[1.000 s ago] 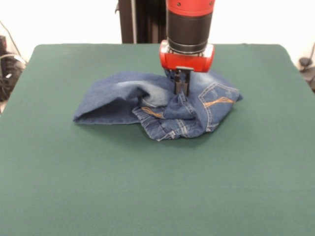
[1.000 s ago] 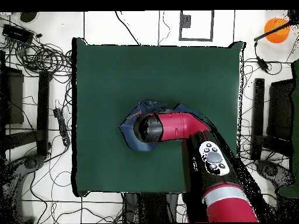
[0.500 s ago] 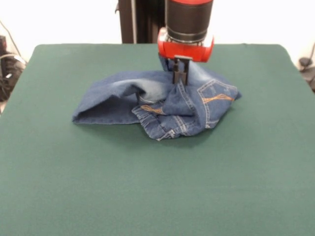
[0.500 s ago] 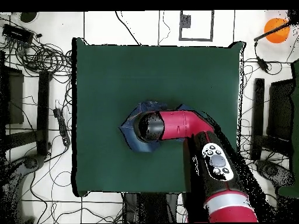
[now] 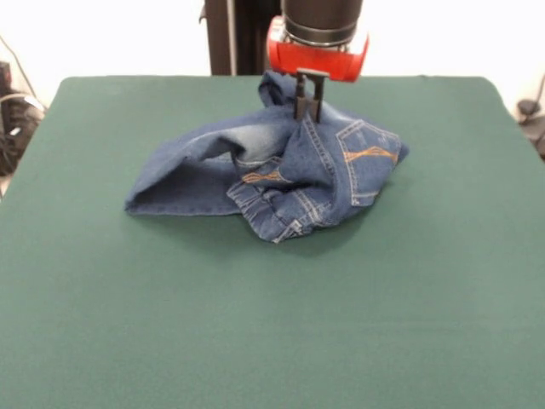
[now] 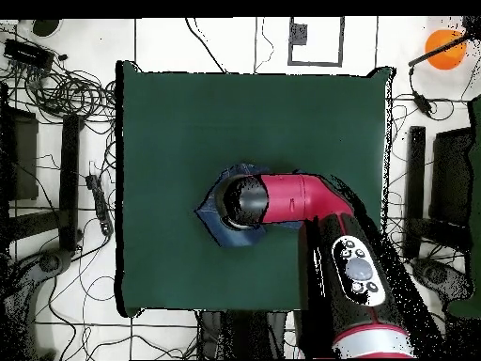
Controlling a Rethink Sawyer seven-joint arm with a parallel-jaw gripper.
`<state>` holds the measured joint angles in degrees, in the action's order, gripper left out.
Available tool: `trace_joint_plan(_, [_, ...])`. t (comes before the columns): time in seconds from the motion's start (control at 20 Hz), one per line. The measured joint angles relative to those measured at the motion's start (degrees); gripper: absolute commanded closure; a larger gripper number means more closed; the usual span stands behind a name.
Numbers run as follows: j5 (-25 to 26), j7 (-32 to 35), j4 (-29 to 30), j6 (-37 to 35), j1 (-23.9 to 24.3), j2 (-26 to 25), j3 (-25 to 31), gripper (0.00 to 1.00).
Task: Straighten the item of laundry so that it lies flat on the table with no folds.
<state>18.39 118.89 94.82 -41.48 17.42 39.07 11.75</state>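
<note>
Overhead view: arm (image 6: 301, 197) hides most of jeans (image 6: 218, 226).

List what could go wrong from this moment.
The gripper pinches only a small peak of the jeans; the denim could slip out as it rises. Most of the cloth lies bunched on the table, so lifting here may drag the whole bundle rather than open its folds.

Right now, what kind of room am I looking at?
Probably a robotics lab: a green-covered table stands among loose cables, and the arm's claw pinches a pair of jeans.
</note>
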Motion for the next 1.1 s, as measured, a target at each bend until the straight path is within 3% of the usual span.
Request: trace_joint_plan(1.1, [-3.8, 0.0, -4.0, -7.6, -0.8, 0.1, 0.0, 1.00])
